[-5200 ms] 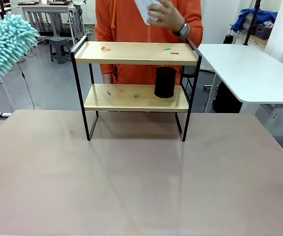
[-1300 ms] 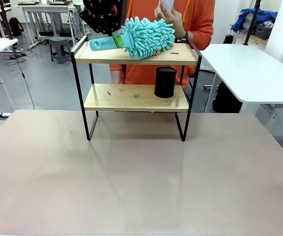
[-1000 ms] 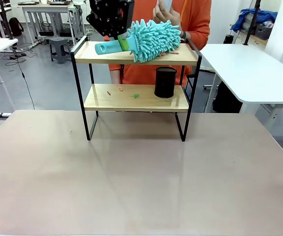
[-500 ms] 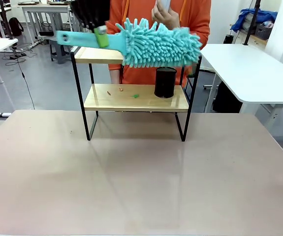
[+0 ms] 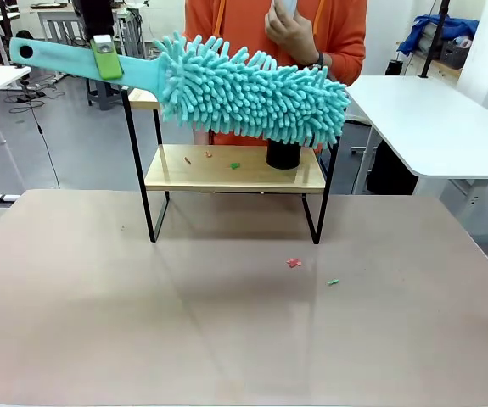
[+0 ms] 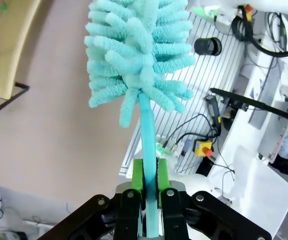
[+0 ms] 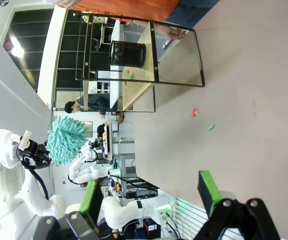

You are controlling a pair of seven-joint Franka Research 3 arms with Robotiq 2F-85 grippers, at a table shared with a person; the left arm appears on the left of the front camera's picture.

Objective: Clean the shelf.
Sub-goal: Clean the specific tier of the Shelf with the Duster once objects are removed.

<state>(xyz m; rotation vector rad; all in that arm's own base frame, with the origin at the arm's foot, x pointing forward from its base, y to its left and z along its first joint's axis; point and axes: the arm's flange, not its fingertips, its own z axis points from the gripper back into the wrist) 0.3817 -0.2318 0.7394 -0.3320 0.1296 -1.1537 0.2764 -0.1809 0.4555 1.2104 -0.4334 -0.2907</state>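
The table (image 5: 142, 322) is carrying the shelf (image 5: 227, 174) at twelve o'clock. The teal duster (image 5: 252, 97) is stretching across the shelf's top tier, its handle pointing to nine o'clock, where the left gripper (image 6: 150, 176) is clamping it. The right gripper (image 7: 150, 196) is gaping, holding nothing. A red scrap (image 5: 293, 263) and a green scrap (image 5: 332, 281) are lying at the shelf's five o'clock.

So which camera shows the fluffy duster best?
The front view: the whole duster, handle to tip, side-on. The left wrist view sees it end-on from the left gripper; the right wrist view, small and far.
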